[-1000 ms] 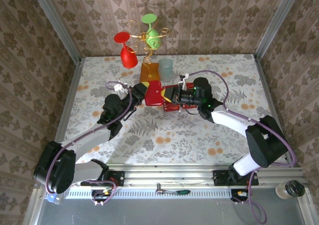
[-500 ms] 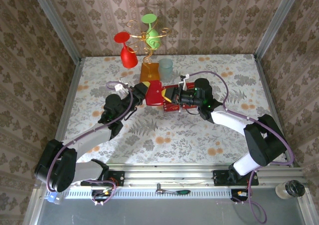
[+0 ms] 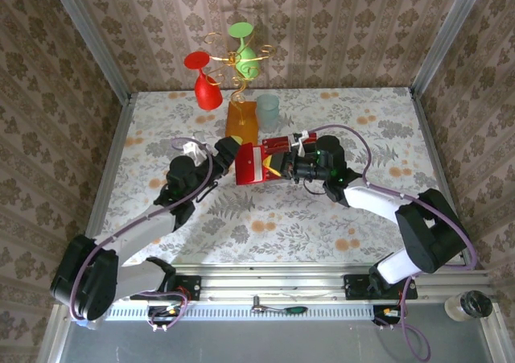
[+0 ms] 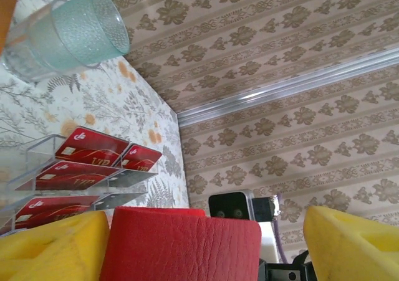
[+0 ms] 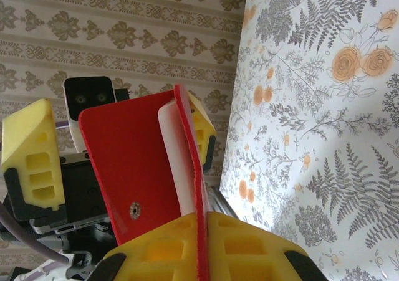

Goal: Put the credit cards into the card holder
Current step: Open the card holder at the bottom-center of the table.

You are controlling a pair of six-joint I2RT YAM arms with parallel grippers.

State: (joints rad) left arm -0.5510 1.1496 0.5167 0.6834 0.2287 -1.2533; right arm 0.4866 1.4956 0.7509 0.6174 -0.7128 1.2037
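Top view: left end effector [image 3: 231,154] has just spread apart, freeing the card holder [image 3: 251,164]; right end effector [image 3: 282,167] is staying clamped on it, mid-worktop.
Left wrist: credit cards [image 4: 87,149] are sitting in the clear tray [image 4: 128,178].
Right wrist: card holder [image 5: 134,169] is gaping slightly, likely ready for loading.

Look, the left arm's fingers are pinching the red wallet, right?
Not the left. The right arm's fingers are pinching the red wallet, as the right wrist view shows; the left fingers stand open on either side of it.
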